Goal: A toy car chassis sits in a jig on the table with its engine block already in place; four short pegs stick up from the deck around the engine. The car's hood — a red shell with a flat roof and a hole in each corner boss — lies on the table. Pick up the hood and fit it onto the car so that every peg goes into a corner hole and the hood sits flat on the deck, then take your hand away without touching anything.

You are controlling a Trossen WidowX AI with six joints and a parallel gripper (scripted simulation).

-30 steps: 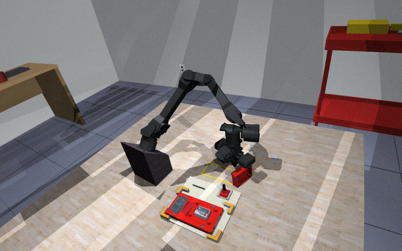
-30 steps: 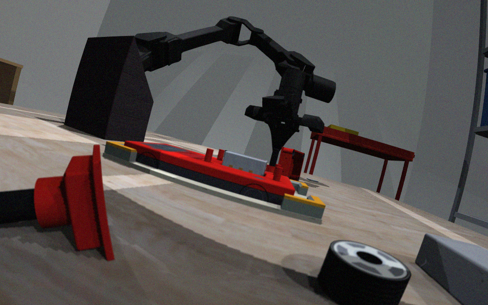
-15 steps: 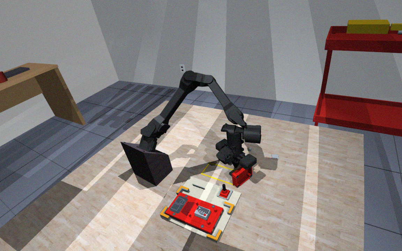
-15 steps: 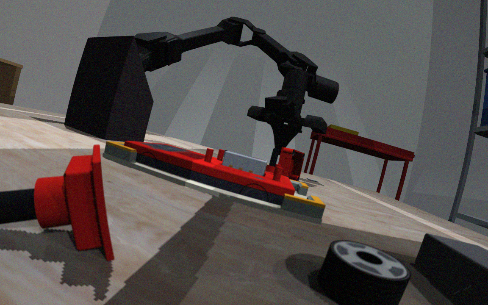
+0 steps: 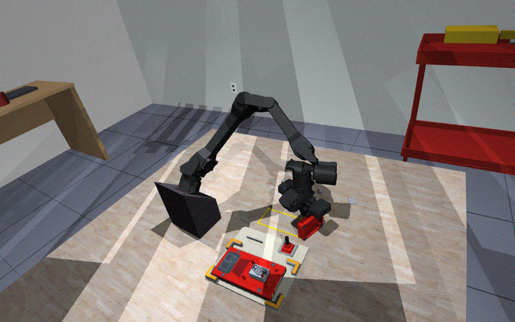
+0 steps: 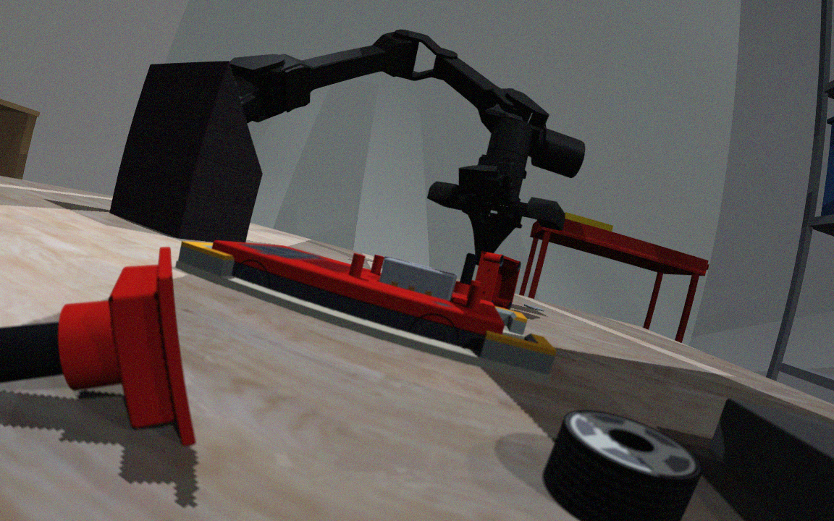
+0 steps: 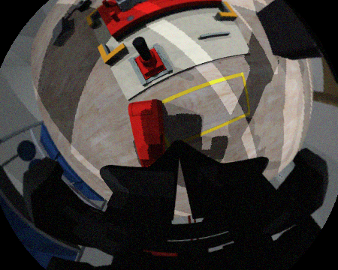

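Observation:
The red hood point(image 5: 310, 227) point(image 6: 496, 278) point(image 7: 144, 131) stands on edge on the table, its hollow side facing right in the top view. My gripper point(image 6: 486, 249) point(image 7: 178, 143) is shut and empty, tips down, close beside the hood; whether they touch is unclear. The red chassis point(image 5: 237, 276) point(image 6: 316, 262) point(image 7: 150, 15) sits in the jig point(image 5: 265, 244) point(image 7: 229, 49) with the grey engine block point(image 5: 258, 272) point(image 6: 418, 277) on its deck. Short red pegs, such as one peg point(image 6: 356, 264), stick up around the engine. The hood's far side is hidden.
A red piece with a black stick point(image 5: 287, 246) point(image 7: 150, 64) stands on the jig plate near the hood. A yellow outline point(image 7: 246, 94) borders the hood. A wheel point(image 6: 627, 446) and a red piece with a black handle point(image 6: 141, 349) lie in front. A small grey plate point(image 5: 352, 201) lies farther back.

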